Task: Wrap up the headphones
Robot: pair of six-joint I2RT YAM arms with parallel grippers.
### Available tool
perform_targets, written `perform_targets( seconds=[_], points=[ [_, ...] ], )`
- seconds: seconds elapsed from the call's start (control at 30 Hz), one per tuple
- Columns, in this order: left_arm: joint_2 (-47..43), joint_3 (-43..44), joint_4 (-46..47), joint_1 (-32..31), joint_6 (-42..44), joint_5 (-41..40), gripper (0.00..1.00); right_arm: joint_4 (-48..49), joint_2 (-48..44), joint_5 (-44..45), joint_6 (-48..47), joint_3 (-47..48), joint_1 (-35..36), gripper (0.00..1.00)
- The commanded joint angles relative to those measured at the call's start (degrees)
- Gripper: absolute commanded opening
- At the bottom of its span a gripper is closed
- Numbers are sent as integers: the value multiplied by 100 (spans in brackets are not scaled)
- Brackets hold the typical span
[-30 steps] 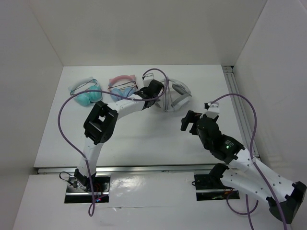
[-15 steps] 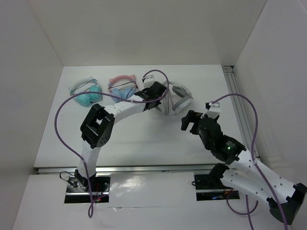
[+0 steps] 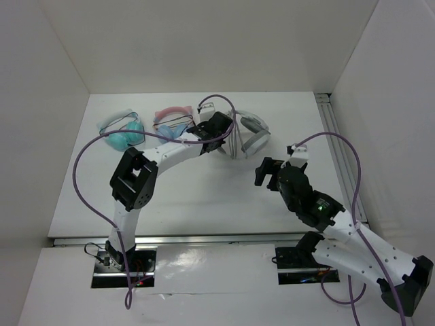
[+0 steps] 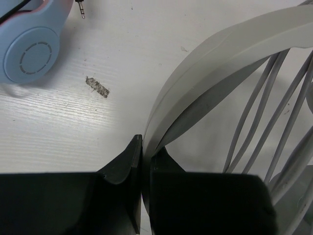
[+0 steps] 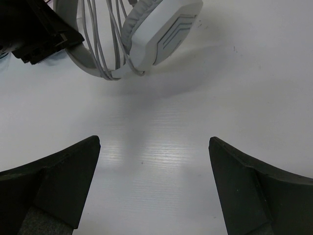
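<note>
Grey-white headphones [image 3: 255,141], band arch leftward between left fingers [image 4: 122,169], cups rightward

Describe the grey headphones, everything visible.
The headphones are light grey and white, plastic-looking, with a wide headband and a padded ear cup marked with chevron lines. Thin grey cable runs in several strands across the band's opening. The left hand is shut on the headband, at the far middle of the table.

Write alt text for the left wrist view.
The left tool is shut on the headband of the light-grey headphones, whose thin cable runs in strands at right. A blue ear cup of another pair lies on the white table at upper left.
</note>
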Motion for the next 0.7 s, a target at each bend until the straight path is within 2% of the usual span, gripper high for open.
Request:
perform_targets(
  seconds=[0.0,0.3,0.5,0.67],
  points=[
    [-95,245,509,-12,-251,-182,0,432,46,21,-108,-45,33,99],
    [-507,7,238,-13,-497,-130,0,380,30,21,-108,-45,33,99],
    [-377,7,-141,-65,-752,37,0,380,-85,-32,-108,-45,33,99],
    [-324,-63,-89,-66,-752,107,0,433,-15,-32,-160,-45,33,99]
  ],
)
